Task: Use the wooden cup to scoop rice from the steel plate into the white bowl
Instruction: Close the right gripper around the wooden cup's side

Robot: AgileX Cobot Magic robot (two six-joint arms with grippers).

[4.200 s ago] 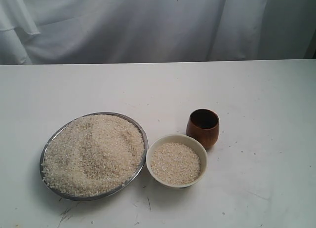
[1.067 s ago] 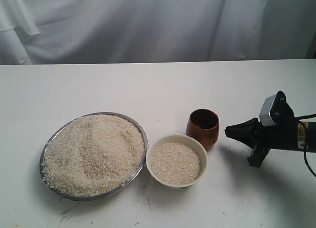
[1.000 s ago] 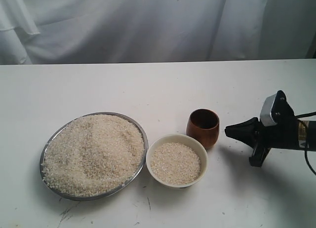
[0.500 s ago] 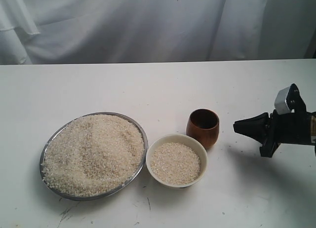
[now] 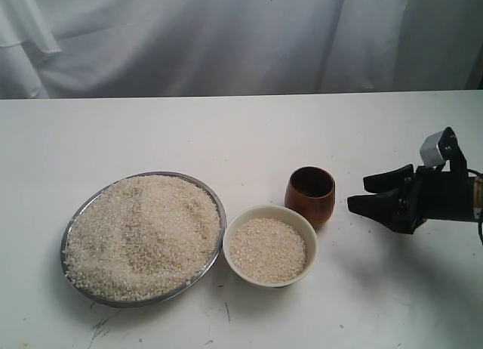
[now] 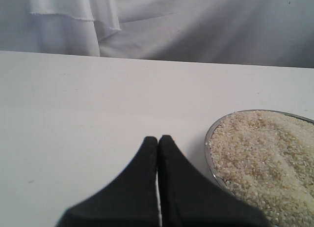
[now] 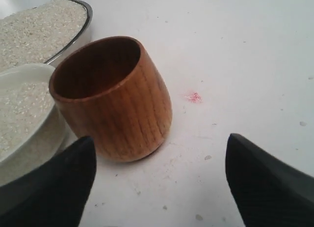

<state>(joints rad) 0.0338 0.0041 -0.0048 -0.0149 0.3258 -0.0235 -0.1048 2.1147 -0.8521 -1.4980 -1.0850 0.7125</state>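
The right gripper (image 5: pixel 358 196) is hovering low over the table (image 5: pixel 226 130) with its jaws standing wide apart and nothing between them. It is pointing straight at the wooden cup (image 5: pixel 310 196), which is standing near it, toward the middle of the table. The cup is sitting upright with its mouth facing up, so its long axis is running vertically, and the jaws are lining up to close across its rounded sides. In the right wrist view the cup is showing a little off the middle of the gap, toward one finger. The cup is standing just beside the white bowl (image 5: pixel 269 208), and I cannot tell whether the two are touching. The bowl is already holding some rice. The steel plate (image 5: pixel 162 174), heaped with rice (image 5: pixel 139 236), is lying beyond the bowl, well away from this gripper. The left gripper (image 6: pixel 158 138) is resting with its fingers pressed together on nothing, well away from the plate, so the right arm is looking like the nearer one for taking the cup.
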